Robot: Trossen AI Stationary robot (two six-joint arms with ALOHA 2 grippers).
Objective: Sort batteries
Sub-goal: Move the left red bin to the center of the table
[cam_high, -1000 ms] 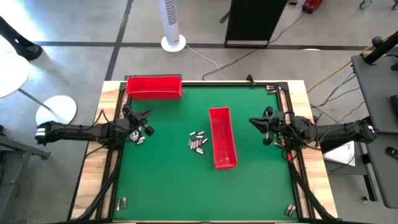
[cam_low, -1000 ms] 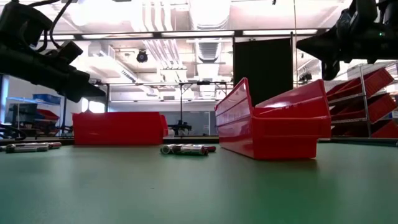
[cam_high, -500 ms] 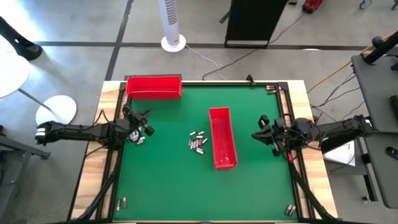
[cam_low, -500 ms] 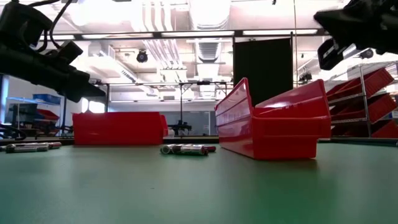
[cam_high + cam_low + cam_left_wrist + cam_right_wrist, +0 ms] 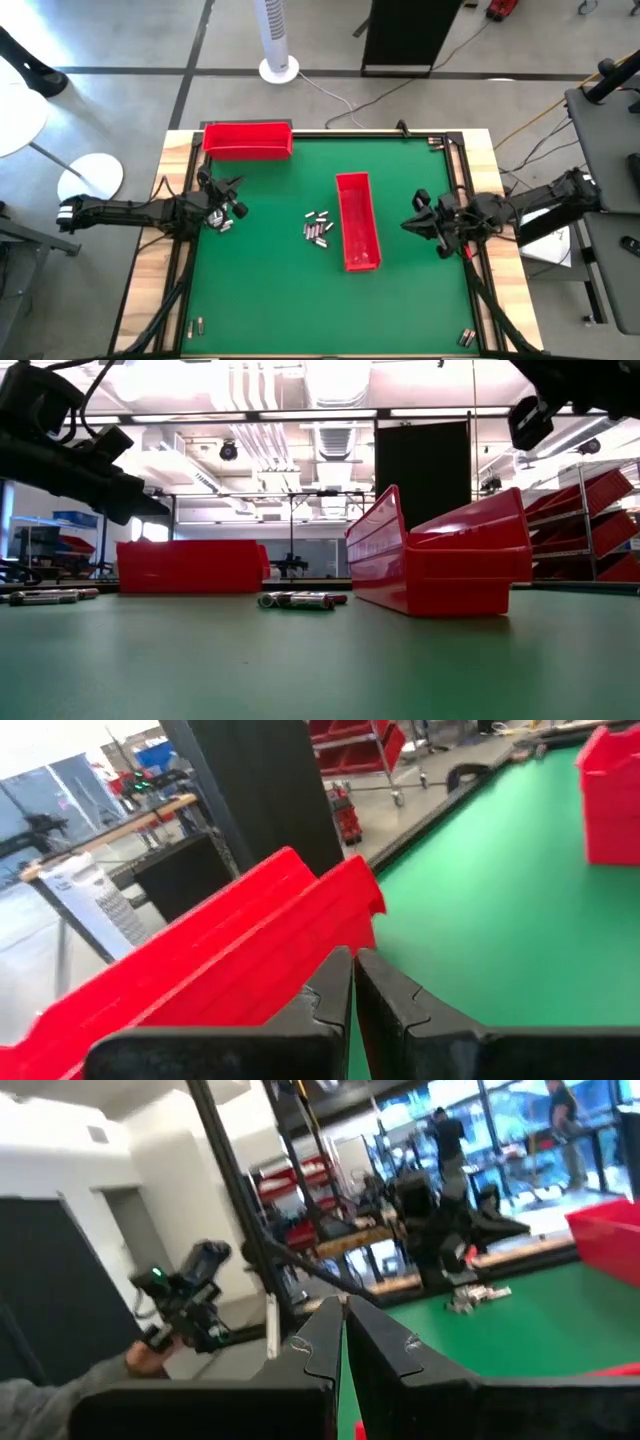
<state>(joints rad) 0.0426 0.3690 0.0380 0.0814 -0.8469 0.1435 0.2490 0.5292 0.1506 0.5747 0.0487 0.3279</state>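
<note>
Shifted nearer since earlier, the right tool (image 5: 414, 225), closed and empty, is separated from tiny silvery-grey cylindrical batteries (image 5: 318, 229) by a long red plastic tray (image 5: 357, 222).

The left gripper (image 5: 228, 190) hovers near the tabletop's left edge, fingers (image 5: 335, 988) pressed together. The right gripper (image 5: 412, 222) hangs by the right edge, raised and seemingly angled inward, fingers (image 5: 322, 1337) closed.

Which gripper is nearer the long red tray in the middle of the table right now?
The right. The right gripper hovers just off the long red tray on its right side, fingers shut. The left gripper waits at the left edge, beyond the central batteries, clearly farther away.
</note>
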